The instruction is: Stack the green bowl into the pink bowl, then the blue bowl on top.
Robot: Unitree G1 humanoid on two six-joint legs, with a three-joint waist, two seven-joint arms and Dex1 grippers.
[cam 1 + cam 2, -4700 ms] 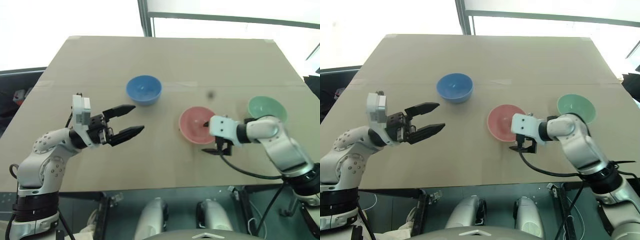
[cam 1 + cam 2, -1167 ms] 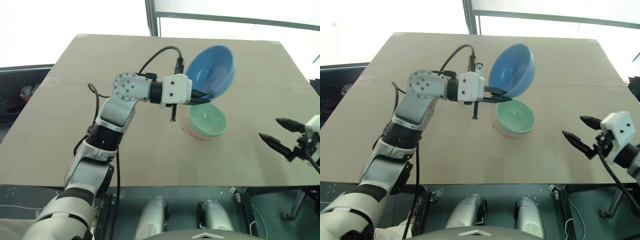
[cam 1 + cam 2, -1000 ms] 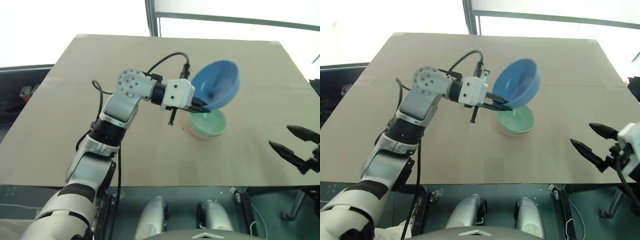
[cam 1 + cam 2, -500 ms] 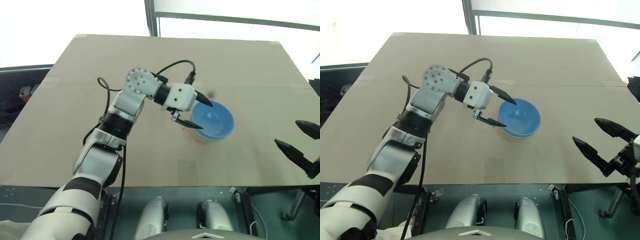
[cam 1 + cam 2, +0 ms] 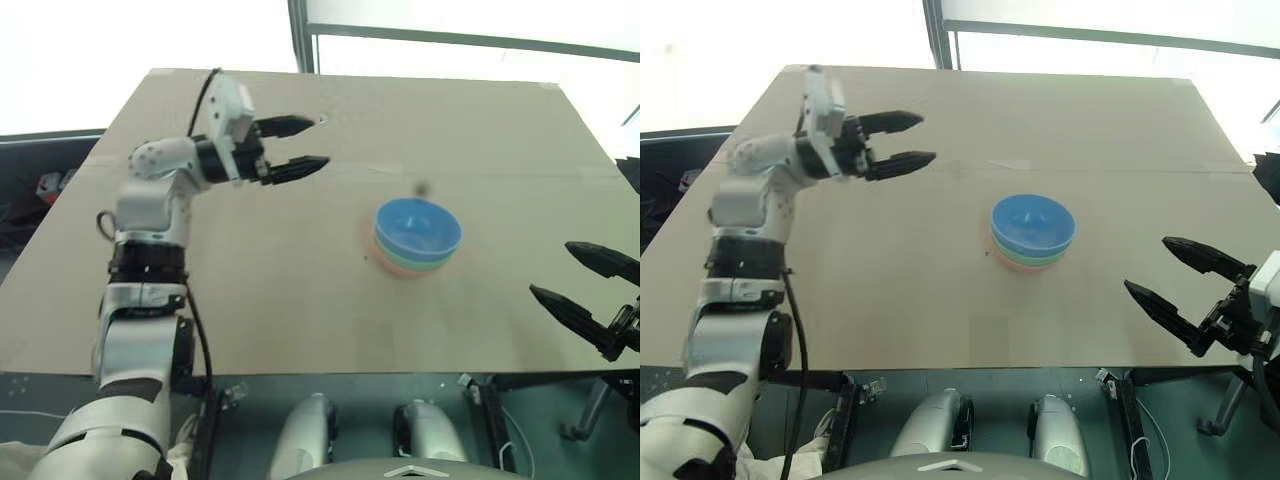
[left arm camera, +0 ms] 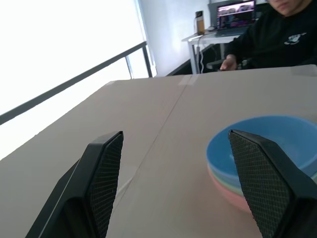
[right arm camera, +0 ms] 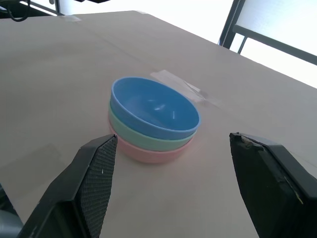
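Observation:
Right of the table's middle stand three bowls nested in one stack: the blue bowl (image 5: 418,226) on top, the green bowl (image 7: 148,136) under it, the pink bowl (image 7: 148,153) at the bottom on the table. My left gripper (image 5: 297,147) hangs open and empty over the far left of the table, well apart from the stack. By the near right edge my right gripper (image 5: 1172,273) stands open and empty, its fingers pointing toward the stack.
The brown table (image 5: 270,290) has a taped seam (image 5: 350,165) running across behind the stack. A person in a dark top (image 6: 277,34) sits at a desk with a laptop beyond the table's right side. A window frame post (image 5: 300,35) stands past the far edge.
My left gripper let go of the blue bowl, which now rests on the green bowl. The left arm swung away to the far left. The right gripper moved up and to the right.

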